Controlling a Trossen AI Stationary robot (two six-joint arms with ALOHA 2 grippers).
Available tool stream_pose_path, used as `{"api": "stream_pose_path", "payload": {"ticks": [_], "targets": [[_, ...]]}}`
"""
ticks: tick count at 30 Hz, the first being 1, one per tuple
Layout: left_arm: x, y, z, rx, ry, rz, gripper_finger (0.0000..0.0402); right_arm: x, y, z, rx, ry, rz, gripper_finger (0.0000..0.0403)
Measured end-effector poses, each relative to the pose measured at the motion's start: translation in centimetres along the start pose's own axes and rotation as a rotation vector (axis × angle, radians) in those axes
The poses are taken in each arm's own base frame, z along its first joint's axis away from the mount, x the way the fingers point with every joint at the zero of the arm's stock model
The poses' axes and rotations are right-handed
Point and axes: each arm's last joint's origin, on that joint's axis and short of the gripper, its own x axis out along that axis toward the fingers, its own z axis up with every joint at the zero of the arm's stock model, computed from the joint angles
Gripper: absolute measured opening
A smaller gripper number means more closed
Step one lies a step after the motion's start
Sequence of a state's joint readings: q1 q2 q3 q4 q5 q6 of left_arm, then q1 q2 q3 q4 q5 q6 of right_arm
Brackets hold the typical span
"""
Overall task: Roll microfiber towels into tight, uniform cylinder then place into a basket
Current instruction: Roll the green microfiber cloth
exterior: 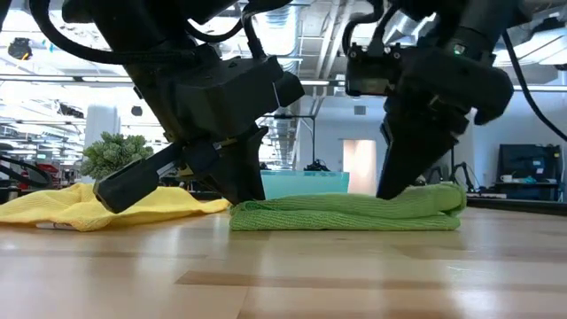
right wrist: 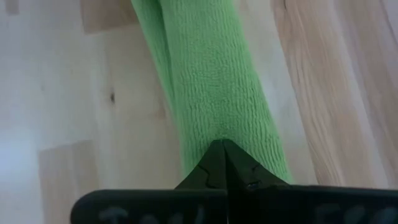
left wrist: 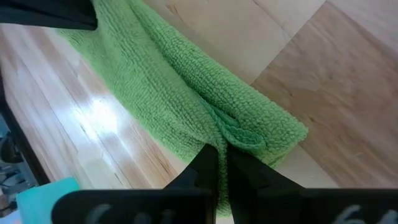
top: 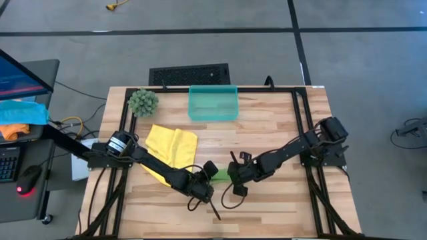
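Note:
The lime green towel [exterior: 345, 213] lies as a long roll on the wooden table, near its front middle; it also shows in the high view [top: 219, 175]. My left gripper [left wrist: 221, 163] is shut at one end of the roll, and my right gripper [right wrist: 224, 152] is shut at the other end. In the low view the left gripper [exterior: 244, 199] and the right gripper [exterior: 399, 190] come down on the two ends. The yellow towel [top: 172, 145] lies rumpled and flat at the table's left. The teal basket [top: 213, 103] stands at the far middle. My left gripper pinches a fold of cloth [left wrist: 231, 132] at the roll's end between its two fingertips. The fingers slant down from the table's left. The roll lies on the table. My right gripper's shut fingertips meet the top of the roll [right wrist: 219, 135] near its other end, where the cloth creases slightly. The fingers slant down from the table's right and lie along the roll. The roll rests on the table.
A round green spiky plant ball [top: 143, 101] stands at the far left, next to the yellow towel. A black frame [top: 300, 100] runs around the table's sides. Bare wood lies in front of the roll and at the right.

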State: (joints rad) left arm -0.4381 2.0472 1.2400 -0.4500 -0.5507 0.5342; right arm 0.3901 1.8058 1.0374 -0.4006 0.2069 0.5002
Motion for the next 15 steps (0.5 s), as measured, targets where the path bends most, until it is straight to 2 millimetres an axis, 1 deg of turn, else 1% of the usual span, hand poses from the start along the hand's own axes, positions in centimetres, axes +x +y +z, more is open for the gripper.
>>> {"api": "stream_pose_path", "payload": {"ticks": [3, 7, 10, 15], "targets": [[0.0, 0.1, 0.1, -0.021, 0.0, 0.001, 0.0006, 0.4, -0.4, -0.7, 0.0, 0.015, -0.014, 0.0004], [-0.3, 0.7, 0.6, -0.116, -0.021, -0.008, 0.0014, 0.7, -0.9, -1.1, 0.005, 0.026, -0.023, 0.0003], [-0.6, 1.1, 1.0, -0.166, -0.033, -0.016, 0.0037, 0.7, -1.0, -1.1, 0.002, 0.03, -0.026, 0.0003], [-1.1, 1.6, 1.3, -0.199, -0.033, -0.021, 0.0092, 0.7, -1.0, -1.2, 0.0, 0.034, -0.028, 0.0004]]}}
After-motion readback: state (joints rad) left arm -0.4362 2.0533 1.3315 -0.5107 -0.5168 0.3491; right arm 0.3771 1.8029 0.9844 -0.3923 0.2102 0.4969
